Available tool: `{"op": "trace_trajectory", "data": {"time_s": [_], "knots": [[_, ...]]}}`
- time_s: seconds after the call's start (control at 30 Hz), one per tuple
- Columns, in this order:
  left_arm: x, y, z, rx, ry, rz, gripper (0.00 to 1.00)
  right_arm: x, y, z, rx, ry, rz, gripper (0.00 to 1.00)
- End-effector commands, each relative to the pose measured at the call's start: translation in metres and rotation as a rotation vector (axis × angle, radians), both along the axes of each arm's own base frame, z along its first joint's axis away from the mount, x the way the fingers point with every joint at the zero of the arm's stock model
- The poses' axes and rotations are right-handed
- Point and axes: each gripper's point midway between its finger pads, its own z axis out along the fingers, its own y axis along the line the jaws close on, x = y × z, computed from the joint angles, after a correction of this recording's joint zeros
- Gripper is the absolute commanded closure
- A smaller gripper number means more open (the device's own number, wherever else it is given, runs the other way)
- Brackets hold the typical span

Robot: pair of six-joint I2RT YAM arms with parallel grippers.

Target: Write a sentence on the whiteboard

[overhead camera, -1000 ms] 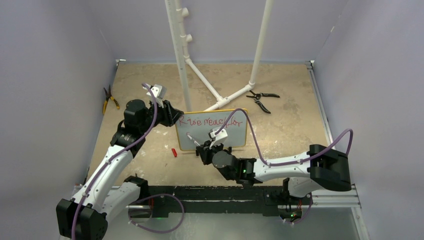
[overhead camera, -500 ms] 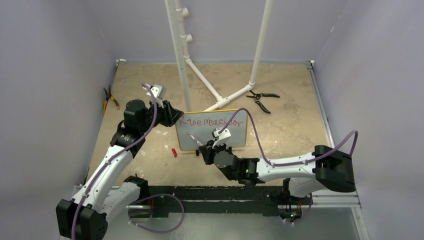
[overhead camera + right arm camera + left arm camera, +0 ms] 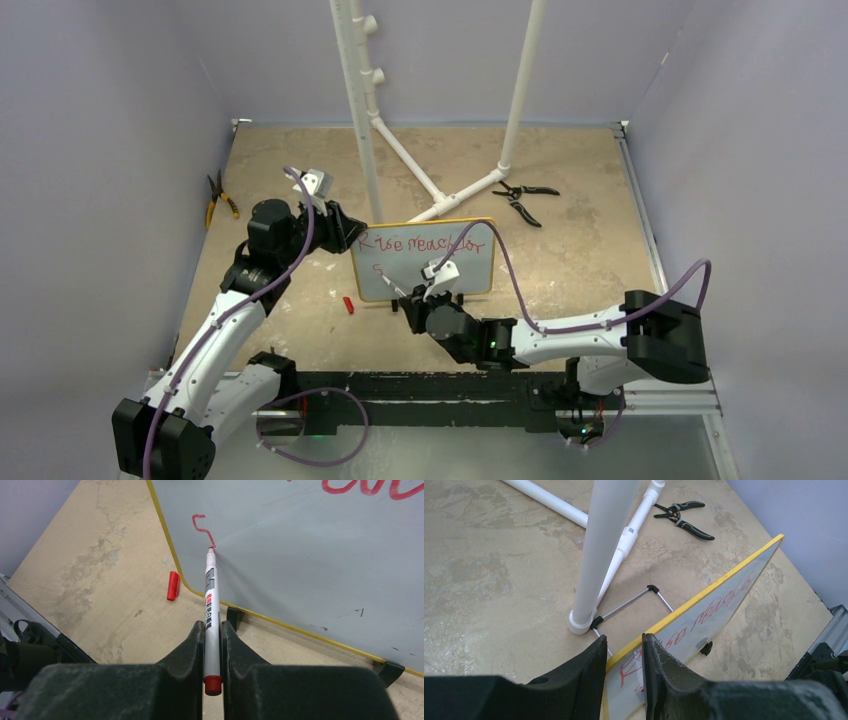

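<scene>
Clamping whiteboard [image 3: 475, 272] edge, marker [image 3: 212, 610] tip (red) near corner

The marker [image 3: 210, 605] has drawn a fresh red stroke [image 3: 198, 516] low on the whiteboard [image 3: 310, 560].

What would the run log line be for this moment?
left gripper: clamped on whiteboard edge | right gripper: holding marker, tip on whiteboard | sentence: one line written, second started | cap: lying on table

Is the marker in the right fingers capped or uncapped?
Uncapped: the marker touches the whiteboard with its bare tip at a red stroke; a red cap lies on the table.
</scene>
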Motion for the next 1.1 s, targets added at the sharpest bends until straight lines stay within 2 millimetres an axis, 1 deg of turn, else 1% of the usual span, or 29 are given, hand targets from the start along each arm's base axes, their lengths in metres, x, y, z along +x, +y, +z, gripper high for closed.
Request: {"op": "trace_trajectory", "data": {"time_s": [0.0, 0.1, 0.2, 0.27, 0.33, 0.4, 0.47, 0.53, 0.63, 0.73, 0.93, 1.07], "knots": [[-0.004, -0.003, 0.000, -0.019, 0.009, -0.019, 0.70, 0.003, 0.014, 0.018, 0.049, -0.040, 0.008, 1.00], [-0.004, -0.003, -0.001, -0.018, 0.011, -0.018, 0.70, 0.004, 0.018, 0.027, 0.066, -0.063, 0.018, 1.00], [-0.004, -0.003, -0.001, -0.017, 0.009, -0.015, 0.70, 0.001, 0.018, 0.037, 0.103, -0.079, 0.043, 1.00], [-0.004, -0.002, 0.000, -0.017, 0.010, -0.015, 0.70, -0.003, 0.015, 0.050, 0.148, -0.094, 0.070, 1.00], [-0.004, -0.002, 0.000, -0.017, 0.008, -0.015, 0.70, -0.006, 0.010, 0.056, 0.182, -0.100, 0.086, 1.00], [-0.004, -0.002, 0.000, -0.017, 0.006, -0.015, 0.70, -0.006, 0.003, 0.055, 0.193, -0.091, 0.068, 1.00], [-0.004, -0.003, 0.000, -0.018, 0.007, -0.015, 0.70, -0.002, -0.005, 0.047, 0.168, -0.068, 0.021, 1.00], [-0.004, -0.003, -0.001, -0.019, 0.011, -0.016, 0.70, -0.002, -0.010, 0.036, 0.142, -0.044, 0.004, 1.00], [-0.004, -0.003, 0.000, -0.020, 0.011, -0.016, 0.70, -0.001, -0.016, 0.034, 0.144, -0.043, -0.011, 1.00], [-0.004, -0.003, -0.001, -0.020, 0.010, -0.016, 0.70, 0.000, -0.017, 0.033, 0.134, -0.046, -0.017, 1.00], [-0.004, -0.003, -0.001, -0.020, 0.013, -0.019, 0.70, 0.000, -0.011, 0.031, 0.128, -0.051, 0.000, 1.00], [-0.003, -0.003, -0.002, -0.019, 0.015, -0.018, 0.70, 0.003, -0.009, 0.030, 0.120, -0.053, -0.012, 1.00]]}}
